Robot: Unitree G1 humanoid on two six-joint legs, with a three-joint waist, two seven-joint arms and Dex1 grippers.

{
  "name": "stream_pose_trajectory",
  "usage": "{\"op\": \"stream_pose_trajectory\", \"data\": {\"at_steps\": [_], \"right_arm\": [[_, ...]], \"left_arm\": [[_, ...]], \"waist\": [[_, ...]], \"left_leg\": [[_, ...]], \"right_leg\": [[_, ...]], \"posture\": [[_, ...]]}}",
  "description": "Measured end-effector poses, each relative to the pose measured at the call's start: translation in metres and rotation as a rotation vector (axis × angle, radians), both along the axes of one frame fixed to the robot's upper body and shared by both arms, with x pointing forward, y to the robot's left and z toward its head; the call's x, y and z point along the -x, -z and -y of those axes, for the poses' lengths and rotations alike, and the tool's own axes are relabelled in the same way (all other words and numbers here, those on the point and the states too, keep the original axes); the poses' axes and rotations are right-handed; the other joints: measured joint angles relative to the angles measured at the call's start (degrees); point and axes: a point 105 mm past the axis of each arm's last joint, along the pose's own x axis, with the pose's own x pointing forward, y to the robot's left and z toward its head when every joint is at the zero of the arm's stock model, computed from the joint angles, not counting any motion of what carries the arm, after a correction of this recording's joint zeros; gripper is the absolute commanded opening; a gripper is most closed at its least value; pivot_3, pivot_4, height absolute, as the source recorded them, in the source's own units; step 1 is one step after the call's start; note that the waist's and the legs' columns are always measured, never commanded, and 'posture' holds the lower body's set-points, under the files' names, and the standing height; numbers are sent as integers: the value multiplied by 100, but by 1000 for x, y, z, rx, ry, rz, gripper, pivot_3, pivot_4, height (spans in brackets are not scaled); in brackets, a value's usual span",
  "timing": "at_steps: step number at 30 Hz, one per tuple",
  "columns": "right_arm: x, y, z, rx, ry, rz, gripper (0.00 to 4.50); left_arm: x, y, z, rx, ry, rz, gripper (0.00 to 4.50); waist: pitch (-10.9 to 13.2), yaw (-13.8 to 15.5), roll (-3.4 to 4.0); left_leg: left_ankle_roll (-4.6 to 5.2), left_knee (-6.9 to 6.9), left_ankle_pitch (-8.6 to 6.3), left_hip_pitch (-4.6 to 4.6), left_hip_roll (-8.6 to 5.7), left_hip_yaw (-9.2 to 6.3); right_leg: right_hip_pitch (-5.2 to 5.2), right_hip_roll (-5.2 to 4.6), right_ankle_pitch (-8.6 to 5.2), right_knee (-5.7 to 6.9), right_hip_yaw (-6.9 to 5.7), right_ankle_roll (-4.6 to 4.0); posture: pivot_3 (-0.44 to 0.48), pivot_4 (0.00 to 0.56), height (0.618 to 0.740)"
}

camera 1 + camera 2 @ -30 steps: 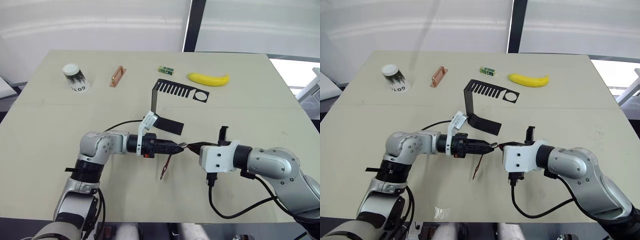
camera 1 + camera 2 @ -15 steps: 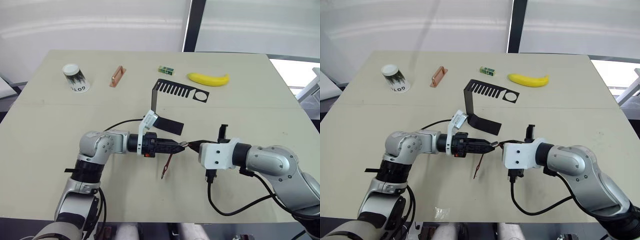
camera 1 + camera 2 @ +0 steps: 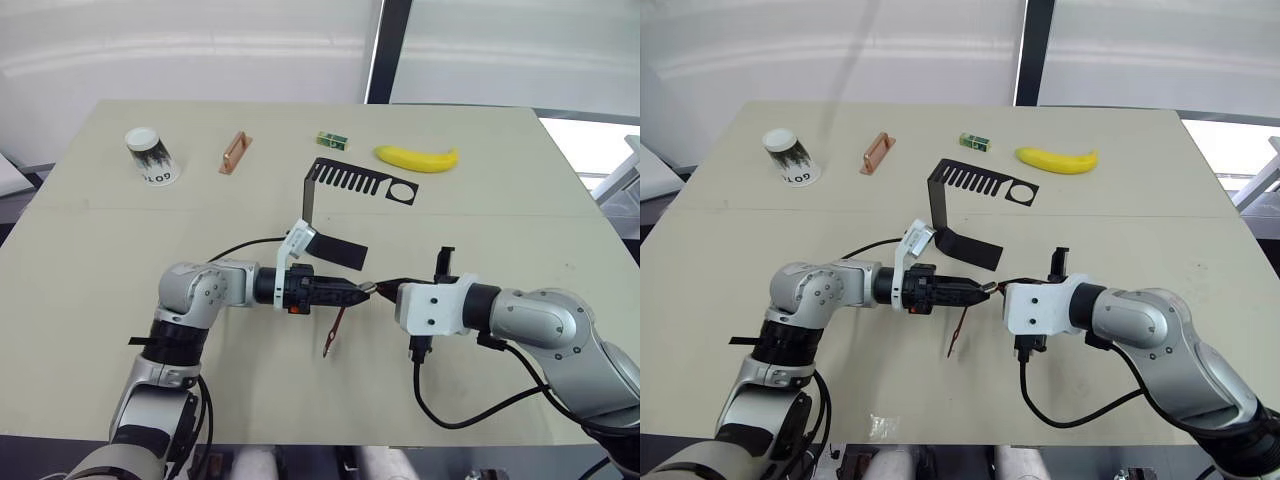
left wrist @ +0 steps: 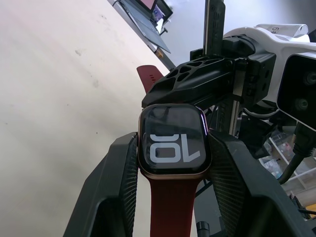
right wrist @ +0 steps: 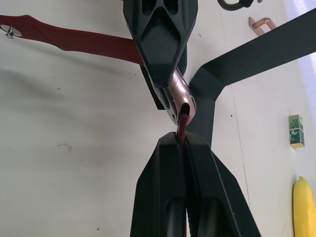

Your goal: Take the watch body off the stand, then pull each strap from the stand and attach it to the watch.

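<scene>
My left gripper (image 3: 360,292) is shut on the watch body (image 4: 173,143), pinching its sides above the table; the black face shows digits. One dark-red strap (image 3: 334,333) is fixed to the watch and hangs toward the table. My right gripper (image 5: 182,143) is shut on the other strap (image 5: 183,123), whose end sits at the slot in the watch's rose-gold rim (image 5: 178,96). The two grippers meet tip to tip in front of the stand (image 3: 340,200). The black stand is upright at the table's middle, and its slotted top plate is bare.
Along the far side are a paper cup (image 3: 150,155) standing upside down, a copper-coloured handle (image 3: 234,152), a small green box (image 3: 331,139) and a banana (image 3: 416,157). A black cable (image 3: 450,415) loops under my right arm near the front edge.
My right gripper has edged slightly left toward the watch with the strap in it. The left gripper and the watch have stayed in place.
</scene>
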Motion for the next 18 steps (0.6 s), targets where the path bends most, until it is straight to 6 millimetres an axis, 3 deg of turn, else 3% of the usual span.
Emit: {"op": "stream_pose_trajectory", "data": {"at_steps": [18], "right_arm": [[0,0,0,0,4,-2,0]], "left_arm": [[0,-1,1,6,0,2,1610]], "waist": [[0,0,0]], "left_leg": [[0,0,0,0,0,0]], "right_leg": [[0,0,0,0,0,0]], "posture": [[0,150,740]]}}
